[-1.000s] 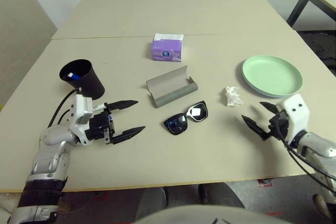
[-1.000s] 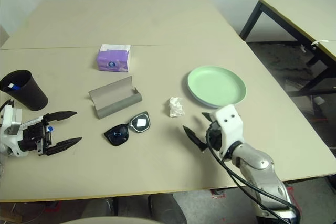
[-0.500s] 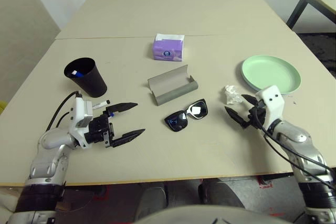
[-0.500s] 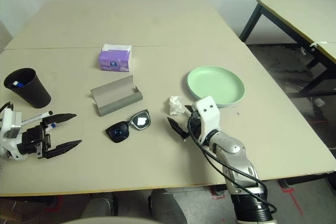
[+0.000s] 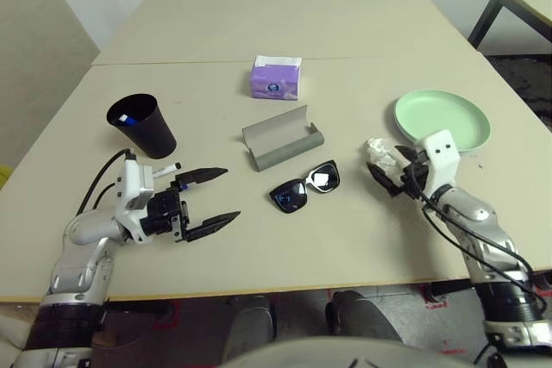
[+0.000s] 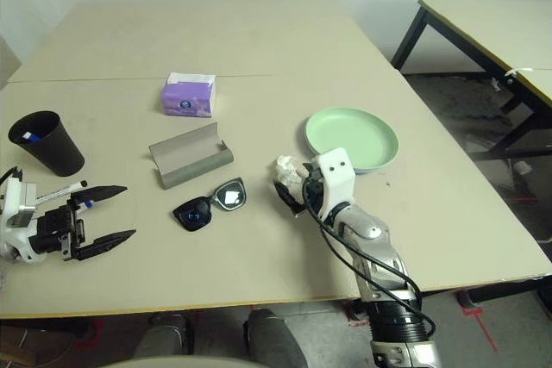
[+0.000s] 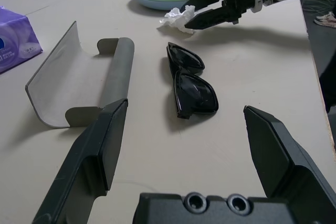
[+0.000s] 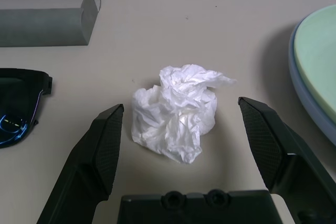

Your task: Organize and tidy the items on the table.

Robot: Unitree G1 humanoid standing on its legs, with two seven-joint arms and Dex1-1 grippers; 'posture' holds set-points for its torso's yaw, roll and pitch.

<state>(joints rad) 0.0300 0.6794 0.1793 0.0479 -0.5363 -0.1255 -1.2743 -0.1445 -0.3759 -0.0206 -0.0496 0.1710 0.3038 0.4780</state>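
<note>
moved: I've run the right gripper point(image 8: 176, 153) in from near the plate point(image 5: 442, 120) to the tissue point(image 8: 176, 111); left gripper point(image 5: 210, 199) hasn't budged.
table point(image 5: 285, 239): plate, case point(image 5: 278, 138), sunglasses point(image 5: 305, 188) lie apart, untidied.
right gripper: wide, fingers straddling tissue, lined up for a pinch, I reckon.
left gripper: wide, empty, parked beside the cup point(image 5: 142, 125).
tissue: on table just beside plate, not yet gripped.

My head pair looks down over the table point(image 5: 345, 23), while each wrist camera sights low along its own pincer, both wrist views sharing the tissue point(image 8: 176, 111) and sunglasses point(image 7: 191, 82).
</note>
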